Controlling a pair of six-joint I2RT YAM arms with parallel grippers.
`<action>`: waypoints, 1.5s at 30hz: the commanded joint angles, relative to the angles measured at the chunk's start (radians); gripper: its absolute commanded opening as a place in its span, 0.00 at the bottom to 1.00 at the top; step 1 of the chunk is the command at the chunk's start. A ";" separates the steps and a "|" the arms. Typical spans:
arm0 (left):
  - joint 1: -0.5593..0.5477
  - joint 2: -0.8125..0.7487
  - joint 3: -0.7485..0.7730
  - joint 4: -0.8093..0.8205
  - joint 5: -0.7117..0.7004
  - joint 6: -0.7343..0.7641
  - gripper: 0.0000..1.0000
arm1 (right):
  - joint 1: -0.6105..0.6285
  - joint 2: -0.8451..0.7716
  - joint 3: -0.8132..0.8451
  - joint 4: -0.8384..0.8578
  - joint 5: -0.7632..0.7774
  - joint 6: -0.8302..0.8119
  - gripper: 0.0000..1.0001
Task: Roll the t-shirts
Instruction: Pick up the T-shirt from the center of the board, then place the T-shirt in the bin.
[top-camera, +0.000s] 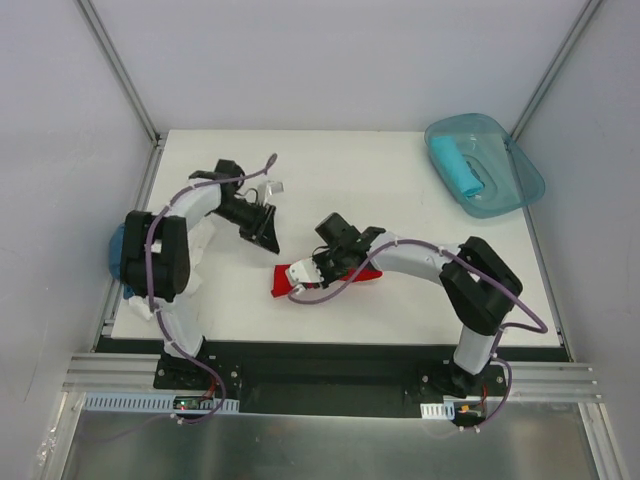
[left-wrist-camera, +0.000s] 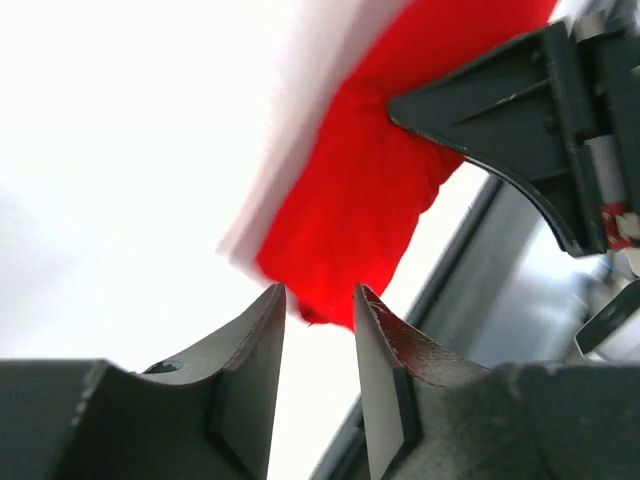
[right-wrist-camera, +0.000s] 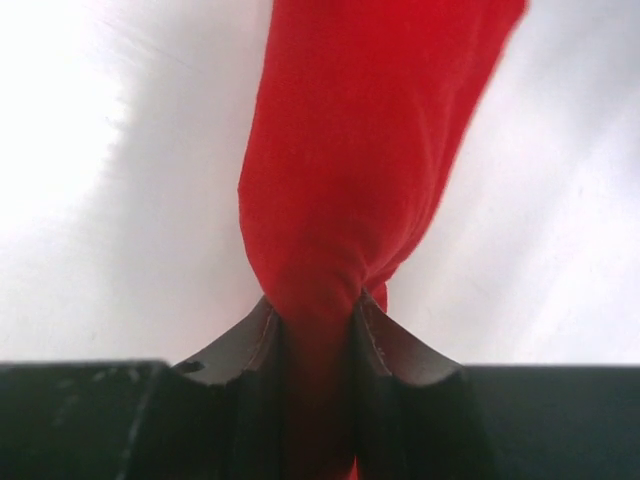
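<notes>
table (top-camera: 400, 160): white, everything sits on it, my two arms reach in from the near edge

tub (top-camera: 522, 188): teal, far right corner, with the turquoise t-shirt (top-camera: 458, 165) lying in it as a roll

waiting pile: white t-shirt (top-camera: 203, 245) and blue t-shirt (top-camera: 117, 255) bunched at the left edge, under my left arm

red t-shirt (top-camera: 285, 280): mid table, near edge, already a narrow bundle lying crosswise

right hand (right-wrist-camera: 315, 320): pinching the middle of the red cloth, a fold squeezed tight between both fingers

left hand (left-wrist-camera: 318, 300): just beside one end, fingers a little apart, nothing in them

step, my guess: picking up the red roll to put it in the tub

how I'd do it: keep the right pinch tight so the roll doesn't spring open, keep the left clear, and lift the roll over to the tub
</notes>
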 joint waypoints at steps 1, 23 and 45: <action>0.025 -0.223 0.113 0.019 -0.067 0.013 0.34 | -0.044 -0.044 0.174 -0.305 0.006 0.096 0.01; 0.023 -0.288 0.078 -0.131 -0.056 0.097 0.37 | -0.776 0.201 0.965 -0.338 0.182 0.402 0.01; -0.006 -0.098 0.164 -0.257 -0.131 0.153 0.37 | -1.052 0.710 1.285 -0.008 0.391 0.333 0.01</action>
